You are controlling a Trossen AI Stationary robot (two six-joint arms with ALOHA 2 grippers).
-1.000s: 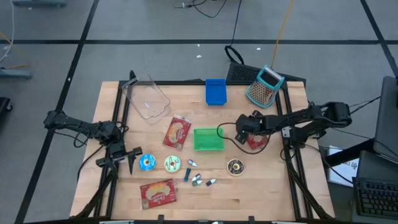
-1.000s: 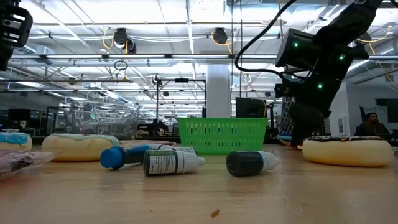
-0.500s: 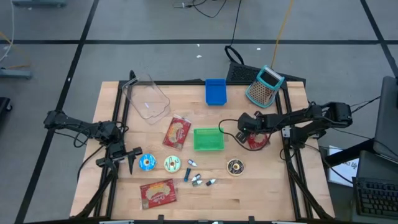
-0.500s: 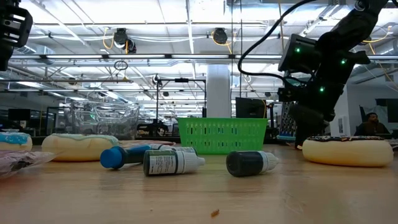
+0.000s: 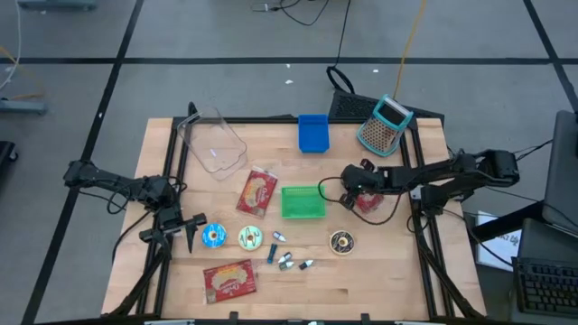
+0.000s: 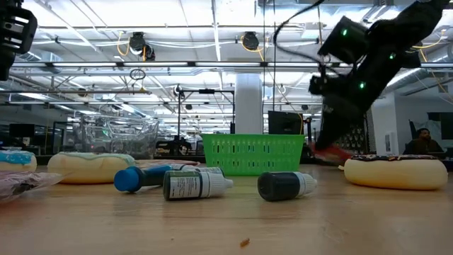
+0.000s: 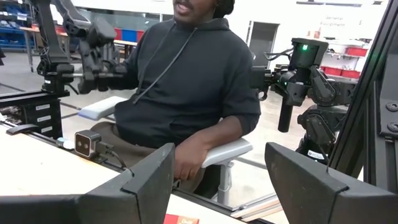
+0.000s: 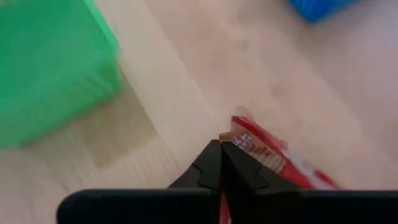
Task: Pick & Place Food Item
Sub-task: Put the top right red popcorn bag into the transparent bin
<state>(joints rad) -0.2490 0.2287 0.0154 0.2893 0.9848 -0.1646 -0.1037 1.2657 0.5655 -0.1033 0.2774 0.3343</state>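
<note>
A red food packet [image 5: 368, 201] lies just right of the green basket [image 5: 302, 201], with my right gripper [image 5: 349, 191] shut on its end. The right wrist view shows the shut fingertips [image 8: 220, 163] at the packet [image 8: 264, 155], with the basket [image 8: 50, 68] beyond them. In the low view the packet [image 6: 331, 151] hangs below the gripper [image 6: 327, 134], just above the tabletop. My left gripper [image 5: 172, 233] waits at the table's left edge, open [image 7: 217, 180], with nothing between its fingers. My right gripper pinches the packet's end nearest the basket [image 8: 239, 138] between its two fingers. The fingers slant down from the table's right side. That end is raised off the wood and the packet trails back under the arm; whether its far end still rests on the table cannot be told.
Left of the basket lie another red packet [image 5: 257, 191], two round pastries [image 5: 232, 236], several small bottles [image 5: 287, 259] and a third packet [image 5: 229, 280]. A dark pastry [image 5: 341, 241] lies near the front right. A clear tub [image 5: 212, 143], a blue bin [image 5: 312, 133] and a teal device [image 5: 386, 125] stand at the back. A person sits beyond the table [image 7: 186, 93].
My right gripper has shut on the red packet's end, tipped less steeply and risen a little, drifting toward the green basket. The packet's held end has come up off the table with it.
</note>
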